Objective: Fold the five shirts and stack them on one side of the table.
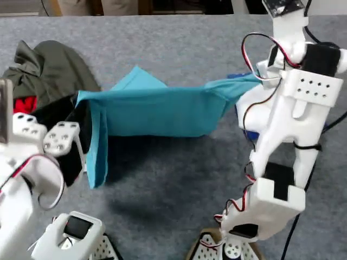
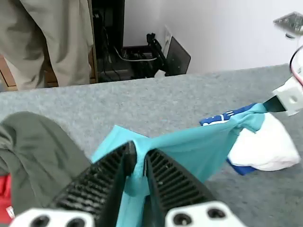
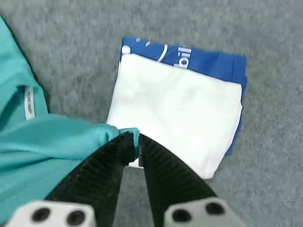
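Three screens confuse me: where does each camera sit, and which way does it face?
High view: fixed above the table, looking down on the teal shirt held between left arm and right arm.
Left wrist view: on that arm, facing across the table past the left pincer.
Right wrist view: on that arm, facing down past the right pincer at a folded white shirt.
Shared: all show the teal shirt; both wrist views, the white shirt.

Even bright overhead light, soft shadow below teal shirt [image 1: 162, 111]
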Robot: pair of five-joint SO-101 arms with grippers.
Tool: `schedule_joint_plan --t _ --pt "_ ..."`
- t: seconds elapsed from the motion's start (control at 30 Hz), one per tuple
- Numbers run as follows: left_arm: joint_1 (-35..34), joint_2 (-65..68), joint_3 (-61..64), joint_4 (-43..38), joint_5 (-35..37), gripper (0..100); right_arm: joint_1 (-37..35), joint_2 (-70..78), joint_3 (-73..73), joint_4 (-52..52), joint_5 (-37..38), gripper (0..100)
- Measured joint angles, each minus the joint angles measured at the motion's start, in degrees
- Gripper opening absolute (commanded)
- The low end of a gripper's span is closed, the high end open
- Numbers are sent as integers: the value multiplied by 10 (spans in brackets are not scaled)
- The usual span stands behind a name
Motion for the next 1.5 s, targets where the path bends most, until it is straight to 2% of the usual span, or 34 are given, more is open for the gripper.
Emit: schedule_joint_plan --t 0.17,0.33,0.43,0.6,0.73,0.83,1.0,1.1,1.2,1.33,1.5 --pt "-65 -29 101 0 -45 18 1 -32 37 0 40 2" --pt "-132 -30 80 0 -52 18 2 -136 0 -3 35 2" --pt "-140 -30 17 -6 -52 18 2 -208 -62 -37 -8 2" --pt "-144 -40 -69 -64 -21 19 5 -309 -164 -93 -68 2" --pt "-145 -40 -119 -84 -18 19 7 -375 -222 -119 -90 2" --pt "-145 -40 -148 -72 -15 19 36 -412 -245 -130 -91 2" --pt "-145 -41 -208 -9 -15 19 105 -464 -257 -155 -91 2" --pt "-145 -58 -216 -2 -15 19 120 -488 -260 -159 -82 2" --pt "-145 -92 -194 0 -15 19 124 -501 -260 -164 -76 2" --pt "-145 -140 -97 0 -18 19 127 -515 -260 -178 -76 2" --pt "-145 -186 1 0 -57 19 128 -517 -260 -178 -61 2"
